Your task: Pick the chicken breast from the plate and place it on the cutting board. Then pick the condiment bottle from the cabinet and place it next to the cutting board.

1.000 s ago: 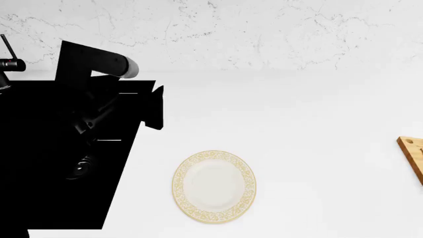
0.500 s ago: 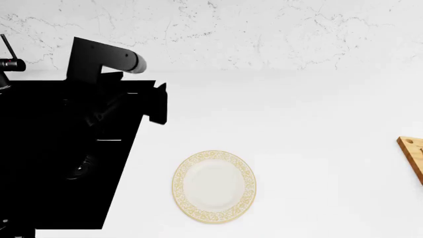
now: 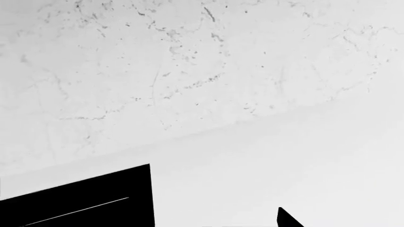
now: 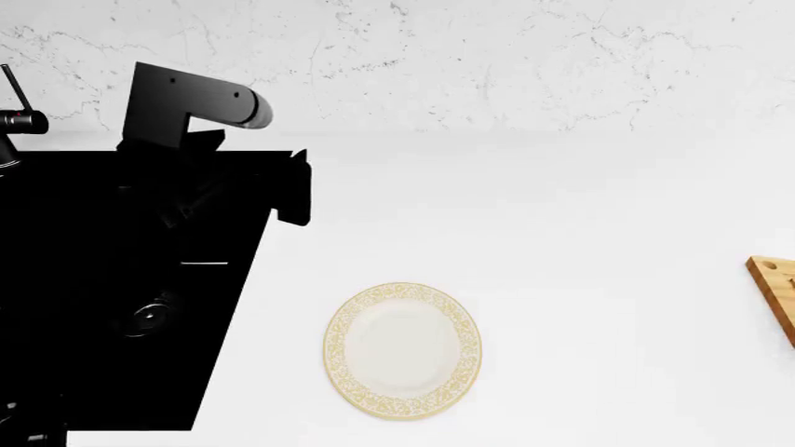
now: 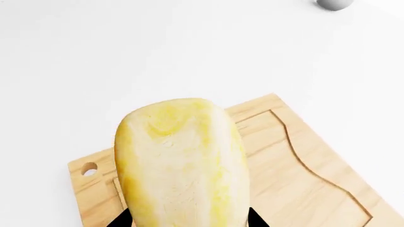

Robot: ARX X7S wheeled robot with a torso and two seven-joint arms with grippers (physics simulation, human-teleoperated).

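From the right wrist camera, the chicken breast (image 5: 183, 165) fills the foreground above the cutting board (image 5: 296, 175), pinched between the right gripper's (image 5: 188, 221) dark jaws. From the head camera, the gold-rimmed plate (image 4: 343, 372) sits bare on the white tabletop (image 4: 559, 233), with only the board's corner visible at the far right edge. The left arm (image 4: 199, 102) has risen slightly since a second ago; its jaws cannot be judged.
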